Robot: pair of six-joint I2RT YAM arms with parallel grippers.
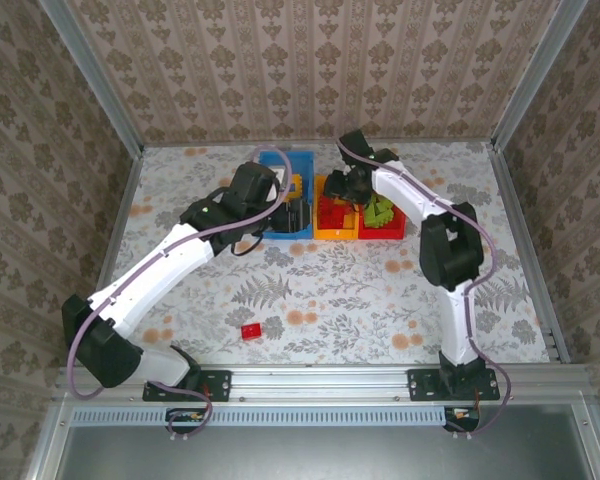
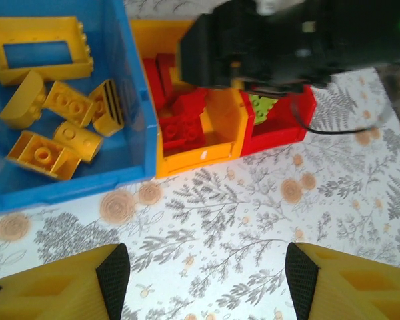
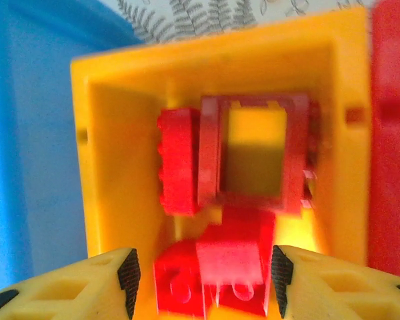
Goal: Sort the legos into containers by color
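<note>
**Status: sorting is nearly complete.**

1. **Bins.** The orange bin (image 2: 200, 157) is the reference. The blue bin (image 2: 67, 180) stands just beside it on the left. The red bin (image 2: 280, 130) stands against it on the right.

2. **Contents.**
   - The blue bin holds the yellow bricks (image 2: 70, 100), at least six, one of them a hollow frame.
   - The orange bin holds the red bricks (image 2: 180, 123), among them a red frame (image 3: 253, 150) lying flat toward its far end.
   - The red bin holds the green bricks (image 1: 380, 212).
   - No brick is seen among bricks of another colour.

3. **Left over.** One stray red brick (image 1: 250, 330) lies on the table (image 1: 330, 290), well apart from the orange bin, toward the arm bases and to the left. From the overhead view it appears to be the last unsorted piece. By the pattern above it belongs in the orange bin.

4. **Right gripper** (image 3: 203, 273). It is positioned directly above the orange bin, pointing down into it, with its jaws partly apart. A blurred red brick (image 3: 233, 263) shows between the fingers at the bin's near end. Whether it is clamped, dropping or lying on the bin floor cannot be told.

5. **Left gripper** (image 2: 207, 273). Its jaws are wide with nothing between them. It hovers near the orange bin's left front corner, by the blue bin.

6. **Remaining work.** Fetch the stray red brick and place it in the orange bin. The left arm looks better placed for this.
</note>
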